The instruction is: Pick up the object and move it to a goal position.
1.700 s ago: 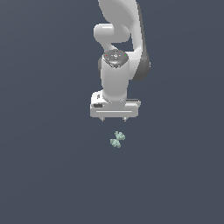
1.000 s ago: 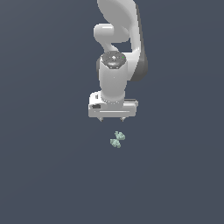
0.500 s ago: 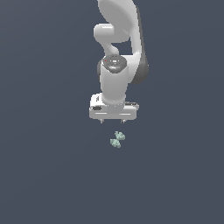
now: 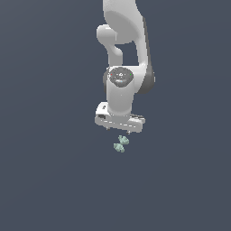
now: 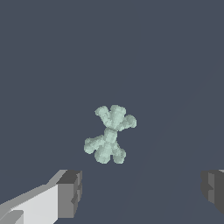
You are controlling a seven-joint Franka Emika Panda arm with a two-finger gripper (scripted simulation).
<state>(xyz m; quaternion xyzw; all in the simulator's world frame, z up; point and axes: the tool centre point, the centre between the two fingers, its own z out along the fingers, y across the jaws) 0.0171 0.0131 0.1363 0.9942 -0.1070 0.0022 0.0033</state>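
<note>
I have the gripper (image 4: pixel 118 129) hanging just above the object (image 4: pixel 121 144), not touching it. On the wrist view the object (image 5: pixel 110 134) lies ahead of the two dark fingertips (image 5: pixel 71 194), which stand wide apart with nothing between them. The object looks tiny and lumpy, two clusters of lobes joined by a thin neck, and I judge it light and rigid, likely to roll or squirt out from a pinch on the rounded lobes. I would close across the narrow neck, with the object centred between the pads.
</note>
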